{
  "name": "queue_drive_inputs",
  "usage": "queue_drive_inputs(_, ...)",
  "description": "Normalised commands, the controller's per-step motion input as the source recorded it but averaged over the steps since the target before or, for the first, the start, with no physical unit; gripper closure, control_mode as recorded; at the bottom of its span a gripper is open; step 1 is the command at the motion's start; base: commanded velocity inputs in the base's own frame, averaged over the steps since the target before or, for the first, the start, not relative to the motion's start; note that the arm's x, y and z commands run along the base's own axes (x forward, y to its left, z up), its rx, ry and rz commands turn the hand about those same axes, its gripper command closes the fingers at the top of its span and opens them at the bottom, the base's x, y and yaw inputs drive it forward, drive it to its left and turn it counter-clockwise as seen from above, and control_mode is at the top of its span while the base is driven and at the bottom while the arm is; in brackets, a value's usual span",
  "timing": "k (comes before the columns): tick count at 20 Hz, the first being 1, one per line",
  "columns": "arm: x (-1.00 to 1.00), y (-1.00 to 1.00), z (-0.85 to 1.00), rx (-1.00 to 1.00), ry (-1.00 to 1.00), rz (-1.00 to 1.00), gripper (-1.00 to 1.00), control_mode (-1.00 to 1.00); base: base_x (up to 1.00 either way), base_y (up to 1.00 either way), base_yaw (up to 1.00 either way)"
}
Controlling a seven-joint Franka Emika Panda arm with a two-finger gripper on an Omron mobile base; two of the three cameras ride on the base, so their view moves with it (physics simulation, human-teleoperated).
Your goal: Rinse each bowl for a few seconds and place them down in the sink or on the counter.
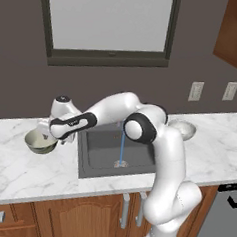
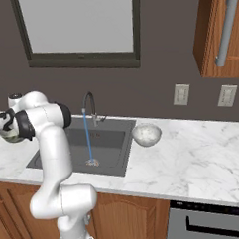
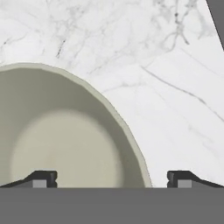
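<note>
Gripper wide, empty, over olive bowl's rim, counter left of sink. Straddle rim squarely, lower, then pinch.

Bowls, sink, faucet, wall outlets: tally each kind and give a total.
Bowls: 2, olive bowl left of the sink, marbled bowl right of it
Sink: 1
Faucet: 1, running
Wall outlets: 2, left outlet, right outlet
Total: 6
</note>
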Motion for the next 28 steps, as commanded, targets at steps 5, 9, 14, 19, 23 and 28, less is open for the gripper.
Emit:
queue_drive_inputs(5,0.16,0.09,-0.08,0.00,-0.01,-0.02,1.00,-1.00,0.00,0.00,0.00)
queue_drive_inputs(9,0.14,0.05,-0.10,0.00,0.00,-0.02,1.00,-1.00,0.00,0.00,0.00)
queue_drive_inputs(14,0.06,0.00,-0.08,0.00,0.00,-0.01,1.00,-1.00,0.00,0.00,0.00)
queue_drive_inputs(19,0.01,-0.01,-0.02,0.00,-0.01,-0.01,1.00,-1.00,0.00,0.00,0.00)
queue_drive_inputs(23,-0.12,-0.11,0.12,0.00,-0.07,-0.06,1.00,-1.00,0.00,0.00,0.00)
queue_drive_inputs(28,-0.15,-0.28,0.24,0.00,-0.07,-0.09,1.00,-1.00,0.00,0.00,0.00)
